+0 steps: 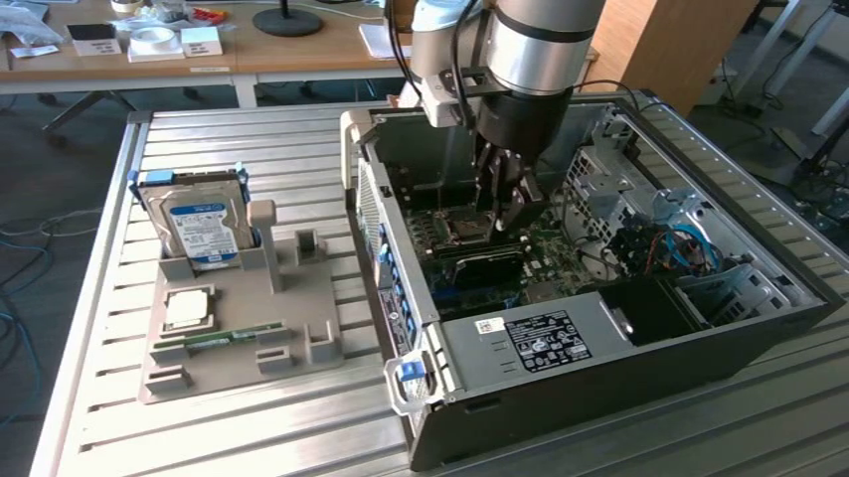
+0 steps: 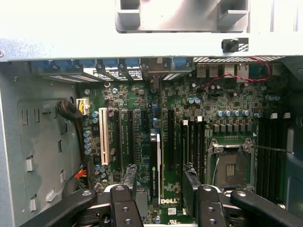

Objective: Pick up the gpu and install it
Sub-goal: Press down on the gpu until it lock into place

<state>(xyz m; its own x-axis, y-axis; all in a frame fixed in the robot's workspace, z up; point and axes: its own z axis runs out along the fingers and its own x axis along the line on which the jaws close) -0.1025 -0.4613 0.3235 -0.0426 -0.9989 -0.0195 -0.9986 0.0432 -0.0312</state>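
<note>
**Pincer open over the card in the case**

My pincer [image 2: 159,178] stands wide open and holds nothing. My two dark fingers [image 2: 130,177] hang down inside the open computer case [image 1: 398,248], close above the motherboard [image 2: 227,101].

The gpu [image 2: 155,151] is directly between my fingers. It stands on its long edge in a motherboard slot, and its dark top edge with a pale strip runs away from me towards the case's rear wall. There is a gap on each side between the card and my fingers, so I am not clamping it. In the exterior view the gpu [image 1: 480,260] lies just under my fingertips as a dark bar across the board. I cannot tell whether it is pushed fully home in the slot.

Just beside one finger is a white expansion slot [image 2: 103,137], parallel to the card. Past the other finger is the bare processor socket [image 2: 232,165], and long dark memory slots [image 2: 270,151] lie beyond that.

Farther out, nearer the camera in the exterior view, is the power supply [image 1: 538,338] with its white label. Blue cables [image 1: 690,243] curl on the exterior view's right of my pincer.

Well apart from me, outside the case on the exterior view's left, a grey parts holder [image 1: 298,313] sits on the slatted metal table [image 1: 265,427]. A hard drive [image 1: 199,224] stands upright in it, with a processor [image 1: 186,308] and a slim memory stick [image 1: 233,336] lying flat.
</note>
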